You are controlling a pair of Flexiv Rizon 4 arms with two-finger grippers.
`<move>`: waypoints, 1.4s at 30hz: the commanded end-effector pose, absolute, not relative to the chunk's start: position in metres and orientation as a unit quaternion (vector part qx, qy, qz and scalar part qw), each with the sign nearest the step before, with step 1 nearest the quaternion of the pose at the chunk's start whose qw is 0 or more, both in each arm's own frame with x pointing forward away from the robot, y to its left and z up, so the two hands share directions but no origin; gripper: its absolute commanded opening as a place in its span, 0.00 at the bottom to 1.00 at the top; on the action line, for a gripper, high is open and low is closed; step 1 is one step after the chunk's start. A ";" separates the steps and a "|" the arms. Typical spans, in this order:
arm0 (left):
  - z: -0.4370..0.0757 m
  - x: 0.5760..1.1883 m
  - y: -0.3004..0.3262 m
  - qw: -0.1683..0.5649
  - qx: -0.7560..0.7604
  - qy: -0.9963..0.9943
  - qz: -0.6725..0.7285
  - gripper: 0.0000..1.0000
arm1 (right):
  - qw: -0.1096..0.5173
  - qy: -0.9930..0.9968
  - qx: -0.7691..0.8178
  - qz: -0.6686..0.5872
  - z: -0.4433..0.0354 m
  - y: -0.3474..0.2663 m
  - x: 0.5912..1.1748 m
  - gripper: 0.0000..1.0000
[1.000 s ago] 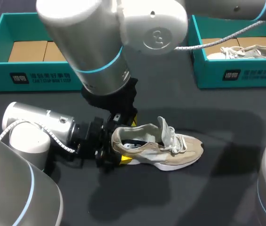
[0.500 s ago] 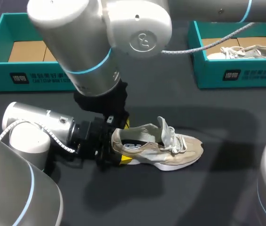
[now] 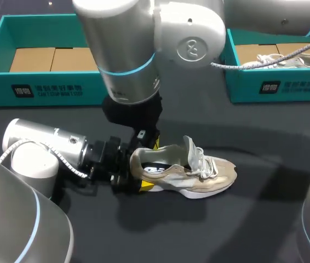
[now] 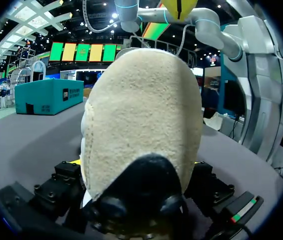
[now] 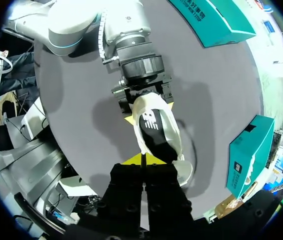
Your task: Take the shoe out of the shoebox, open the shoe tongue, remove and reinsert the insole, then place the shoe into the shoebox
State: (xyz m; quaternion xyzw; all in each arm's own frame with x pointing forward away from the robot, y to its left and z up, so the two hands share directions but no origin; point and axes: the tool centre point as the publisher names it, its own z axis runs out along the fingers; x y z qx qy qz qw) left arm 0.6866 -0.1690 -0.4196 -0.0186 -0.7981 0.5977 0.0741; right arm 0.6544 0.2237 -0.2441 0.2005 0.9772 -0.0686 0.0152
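A beige shoe point(image 3: 199, 174) with a white sole lies on the dark table, toe to the right and tongue raised. Its dark insole point(image 3: 156, 170) with white print shows inside the opening. My left gripper point(image 3: 137, 178) comes in low from the left, and its widely spread fingers press both sides of the heel. In the left wrist view the fuzzy heel point(image 4: 141, 115) fills the space between the fingers. My right gripper point(image 3: 154, 144) hangs just above the heel, shut and holding nothing. In the right wrist view its joined yellow tips point(image 5: 144, 159) sit over the shoe point(image 5: 159, 132).
A teal shoebox point(image 3: 1, 66) with cardboard inserts stands at the back left. A second teal box point(image 3: 275, 87) at the back right holds another pale shoe point(image 3: 286, 59). My bulky right arm point(image 3: 144, 49) spans the middle of the table above the shoe.
My right arm swung a little to the left and then back to the right above the heel. The shoe and the left gripper have stayed put.
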 end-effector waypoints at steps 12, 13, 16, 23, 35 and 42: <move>-0.420 0.687 -0.168 0.074 -0.019 -0.798 0.597 0.00 | 0.002 0.994 0.108 -0.021 -0.308 0.210 0.666 0.00; -0.420 0.687 -0.168 0.074 -0.019 -0.798 0.597 0.00 | 0.002 0.994 0.108 -0.021 -0.308 0.210 0.666 0.00; -0.420 0.687 -0.168 0.074 -0.019 -0.798 0.597 0.00 | 0.002 0.994 0.108 -0.021 -0.308 0.210 0.666 0.00; -0.420 0.687 -0.168 0.074 -0.019 -0.798 0.597 0.00 | -0.004 0.995 0.096 -0.012 -0.319 0.207 0.671 0.00; -0.420 0.687 -0.168 0.074 -0.019 -0.798 0.597 0.00 | -0.029 0.996 0.084 0.013 -0.360 0.209 0.683 0.00; -0.420 0.687 -0.168 0.074 -0.019 -0.798 0.597 0.00 | -0.021 0.995 0.098 0.018 -0.375 0.194 0.678 0.00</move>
